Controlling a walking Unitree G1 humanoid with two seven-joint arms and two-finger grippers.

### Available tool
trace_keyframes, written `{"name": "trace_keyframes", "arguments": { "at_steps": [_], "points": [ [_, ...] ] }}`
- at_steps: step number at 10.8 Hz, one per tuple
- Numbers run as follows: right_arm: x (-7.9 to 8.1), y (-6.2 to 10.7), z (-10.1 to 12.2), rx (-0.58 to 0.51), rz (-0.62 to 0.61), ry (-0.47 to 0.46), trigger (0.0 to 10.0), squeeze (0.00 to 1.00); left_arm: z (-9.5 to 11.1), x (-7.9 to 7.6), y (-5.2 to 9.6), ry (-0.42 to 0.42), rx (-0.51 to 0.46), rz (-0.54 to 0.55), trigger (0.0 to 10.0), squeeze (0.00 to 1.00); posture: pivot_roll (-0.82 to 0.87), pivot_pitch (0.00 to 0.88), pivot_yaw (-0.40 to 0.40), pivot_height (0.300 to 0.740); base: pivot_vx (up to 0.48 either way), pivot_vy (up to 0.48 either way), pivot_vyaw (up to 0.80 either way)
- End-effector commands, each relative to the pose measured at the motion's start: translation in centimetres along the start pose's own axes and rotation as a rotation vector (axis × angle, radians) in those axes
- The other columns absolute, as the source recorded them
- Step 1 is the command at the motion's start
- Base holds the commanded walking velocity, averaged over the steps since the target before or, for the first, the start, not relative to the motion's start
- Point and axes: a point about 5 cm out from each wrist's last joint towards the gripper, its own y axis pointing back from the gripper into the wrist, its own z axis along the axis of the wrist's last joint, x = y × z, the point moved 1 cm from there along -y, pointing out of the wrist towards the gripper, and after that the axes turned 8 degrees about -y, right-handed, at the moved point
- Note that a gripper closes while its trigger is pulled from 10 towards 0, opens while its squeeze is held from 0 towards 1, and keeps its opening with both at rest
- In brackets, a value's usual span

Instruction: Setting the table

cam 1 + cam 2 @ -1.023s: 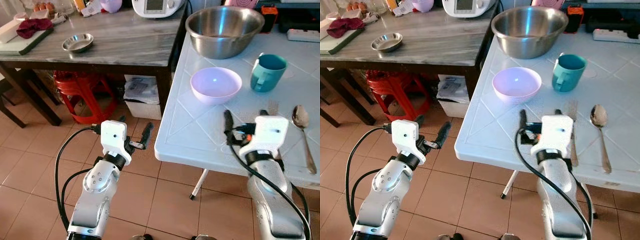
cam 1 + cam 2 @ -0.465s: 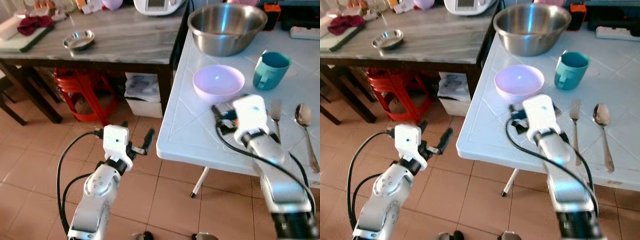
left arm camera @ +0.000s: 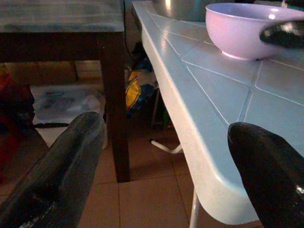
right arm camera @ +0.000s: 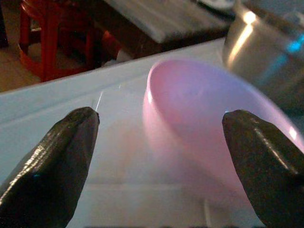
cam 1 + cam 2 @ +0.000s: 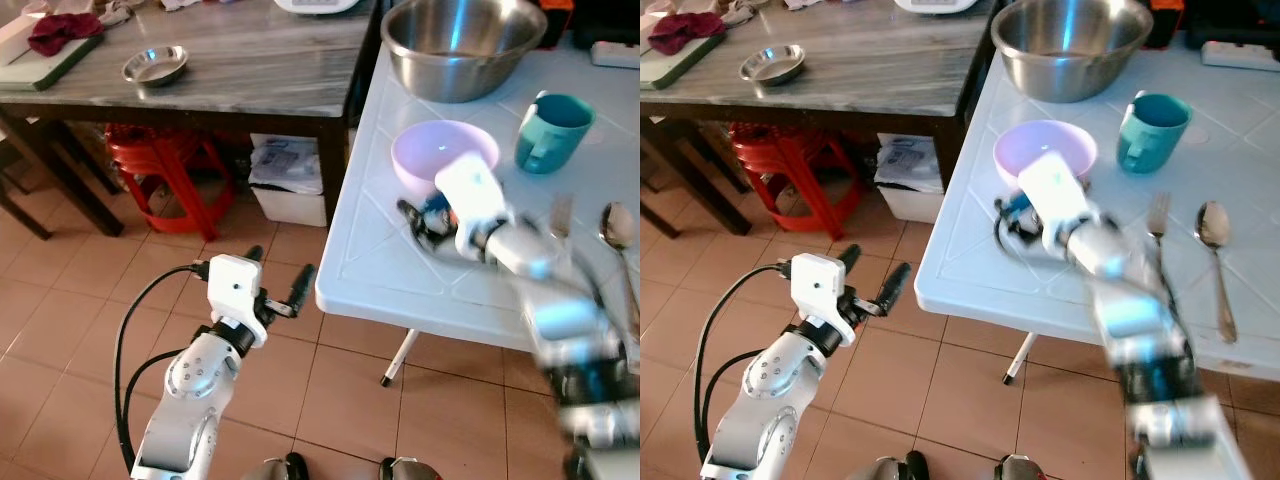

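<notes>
A pale lilac bowl [image 5: 438, 148] stands on the white tiled table [image 5: 375, 262], near its left edge. My right gripper [image 5: 422, 214] hovers low over the table just in front of the bowl, open and blurred by motion. In the right wrist view its two fingers [image 4: 52, 161] stand wide apart, and the bowl [image 4: 204, 114] lies close ahead between them, untouched. A teal mug [image 5: 552, 130], a fork [image 5: 560, 214] and a spoon [image 5: 618, 232] sit to the bowl's right. My left gripper [image 5: 278, 272] hangs open beside the table, over the floor, with nothing in it.
A large steel bowl [image 5: 462, 42] stands behind the lilac bowl. To the left is a marble-topped table [image 5: 240, 72] bearing a small steel dish [image 5: 154, 65], with a red stool [image 5: 160, 165] and a bag under it. Tiled floor lies below the left arm.
My right arm has swung forward and to the left across the table, from near the fork to just in front of the lilac bowl. The left arm has hardly moved.
</notes>
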Motion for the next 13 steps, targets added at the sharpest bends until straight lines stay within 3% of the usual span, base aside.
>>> {"name": "trace_keyframes", "arguments": {
  "at_steps": [1,6,7,13],
  "points": [
    [0.4,-0.4,0.1,0.008,0.041,0.042,10.0,0.00,0.0,0.2,0.3,-0.006,0.007,0.000,10.0,0.00,-0.12,0.205,0.114,0.740,0.000,0.000,0.00],
    [-1.7,-1.7,-0.1,0.124,0.100,0.149,10.0,0.00,-0.3,-0.1,0.2,0.016,0.033,-0.030,10.0,0.00,-0.13,0.203,0.120,0.740,0.000,0.000,0.00],
    [-1.8,-1.9,-0.2,0.139,0.112,0.192,0.0,0.00,0.2,-0.8,0.2,0.052,0.002,-0.096,10.0,0.00,-0.13,0.201,0.115,0.740,0.000,0.000,0.00],
    [-2.0,-2.2,-1.1,0.163,0.133,0.254,0.0,0.00,0.3,-1.2,0.4,0.052,-0.014,-0.180,10.0,0.00,-0.12,0.188,0.112,0.740,0.000,0.000,0.00]
  ]
}}
